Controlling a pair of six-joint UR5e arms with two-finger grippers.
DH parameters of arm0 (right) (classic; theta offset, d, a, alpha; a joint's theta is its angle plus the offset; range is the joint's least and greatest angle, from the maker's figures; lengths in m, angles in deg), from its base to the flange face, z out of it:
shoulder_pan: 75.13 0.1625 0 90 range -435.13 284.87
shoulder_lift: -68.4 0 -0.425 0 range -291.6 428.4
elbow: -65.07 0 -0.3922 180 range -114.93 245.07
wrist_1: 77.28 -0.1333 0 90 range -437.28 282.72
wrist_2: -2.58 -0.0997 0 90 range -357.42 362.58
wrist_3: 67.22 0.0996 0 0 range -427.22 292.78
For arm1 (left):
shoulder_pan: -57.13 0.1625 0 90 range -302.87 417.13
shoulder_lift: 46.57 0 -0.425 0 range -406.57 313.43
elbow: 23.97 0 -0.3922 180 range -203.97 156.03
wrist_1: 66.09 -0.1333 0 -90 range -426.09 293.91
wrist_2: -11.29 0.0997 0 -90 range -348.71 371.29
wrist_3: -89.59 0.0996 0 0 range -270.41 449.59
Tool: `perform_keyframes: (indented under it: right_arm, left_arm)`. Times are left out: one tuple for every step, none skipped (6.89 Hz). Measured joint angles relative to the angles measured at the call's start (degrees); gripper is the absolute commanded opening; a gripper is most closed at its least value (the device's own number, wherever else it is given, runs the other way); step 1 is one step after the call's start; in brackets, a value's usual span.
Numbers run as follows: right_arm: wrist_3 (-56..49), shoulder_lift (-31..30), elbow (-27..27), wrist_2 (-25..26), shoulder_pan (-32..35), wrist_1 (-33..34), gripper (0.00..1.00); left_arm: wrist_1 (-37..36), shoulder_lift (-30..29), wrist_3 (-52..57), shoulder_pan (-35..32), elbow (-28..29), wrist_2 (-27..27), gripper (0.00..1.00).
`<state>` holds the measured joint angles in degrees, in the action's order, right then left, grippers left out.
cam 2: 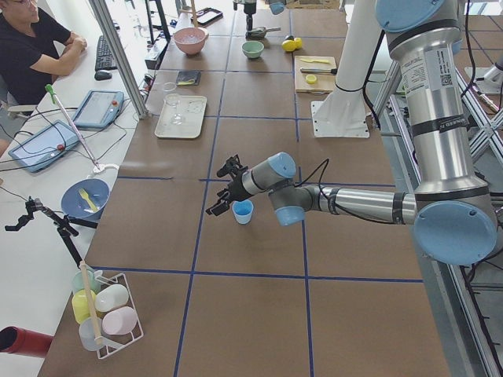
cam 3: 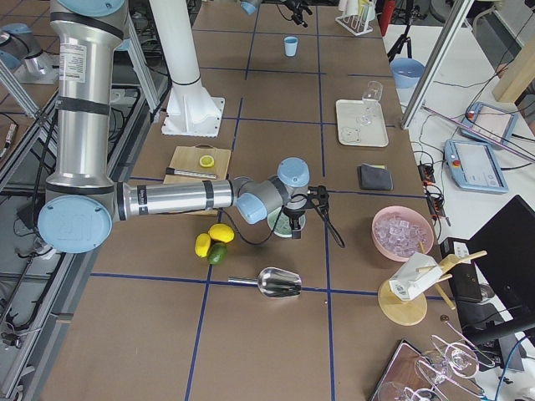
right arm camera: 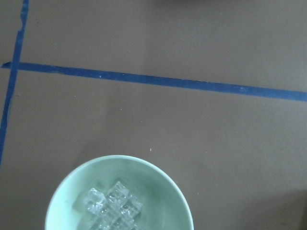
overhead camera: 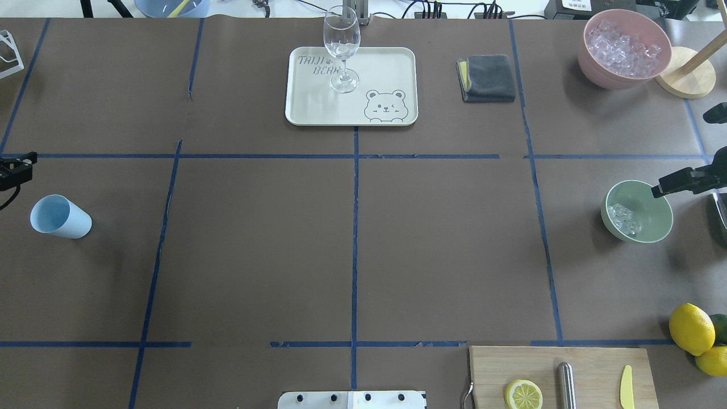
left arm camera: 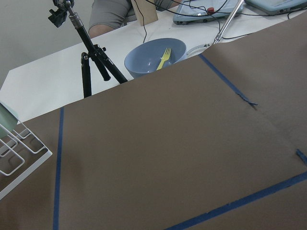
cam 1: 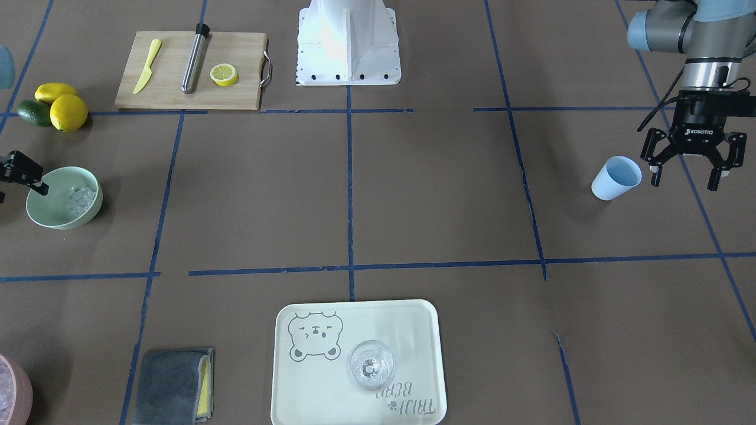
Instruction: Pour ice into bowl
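Observation:
The mint-green bowl (cam 1: 41, 211) stands at the table's right end; it also shows in the overhead view (overhead camera: 653, 213) and the right wrist view (right arm camera: 158, 191). A small heap of ice (overhead camera: 623, 218) lies inside it (right arm camera: 112, 203). My right gripper (overhead camera: 681, 156) is open and empty, with one finger (cam 1: 23, 171) reaching over the bowl's rim. My left gripper (cam 1: 684, 177) is open and empty, hanging just beside the upright light blue cup (cam 1: 616, 177) at the table's other end.
A pink bowl of ice (overhead camera: 625, 48) and a metal scoop (cam 3: 280, 282) are near the green bowl. Lemons (cam 1: 65, 109), a cutting board (cam 1: 171, 88), a tray (cam 1: 307, 395) with a wine glass (overhead camera: 342, 51) and a grey cloth (cam 1: 171, 383) are around.

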<state>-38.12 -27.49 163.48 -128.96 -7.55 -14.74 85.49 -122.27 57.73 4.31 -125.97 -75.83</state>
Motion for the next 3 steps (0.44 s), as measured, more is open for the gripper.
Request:
perform_keyframes:
  right_arm:
    - [-3.98, -0.15, 0.12, 0.65, 1.80, 2.12, 1.00]
    - [-9.32, -0.07, 0.67, 1.37, 4.16, 5.92, 1.00]
    - [-15.82, 0.13, 2.14, 1.98, 7.29, 11.96, 1.00]
  left_arm:
    - [-3.85, -0.82, 3.40, -4.61, -0.05, -6.50, 1.00]
    - [-8.72, -2.28, 7.31, -9.28, -0.05, -12.70, 1.00]
    - [-14.45, -3.83, 11.14, -13.35, -0.05, -18.01, 1.00]
